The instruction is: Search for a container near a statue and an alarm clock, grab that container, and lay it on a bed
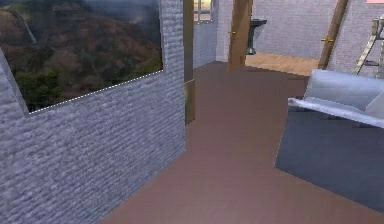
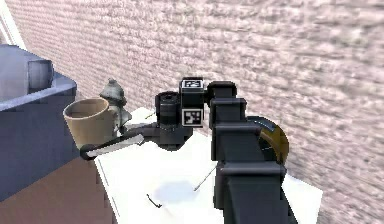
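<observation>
The container, a tan cup, is held at the far left corner of the white desk. The claw reaches to just under its base. The claw has hold of it, since the cup's base hangs past the desk's left edge.

The grey statue is just right of the cup and a little farther back, near the brick wall. A round brown thing, perhaps the clock, lies to the right behind the arm.

The main risk is probably a poor hold. The cup is wide and smooth-looking, and the fingers meet it low, so a lift could tip it or let it slide out over the desk's left edge. There it would drop between the desk and the blue furniture. A sideways nudge could also push it into the statue and topple that.

Pulling the arm back too low may drag the cup across the desk. Ahead, the passage between the wall picture and the grey-blue couch looks tight, so a turn with the arm out could clip something.
</observation>
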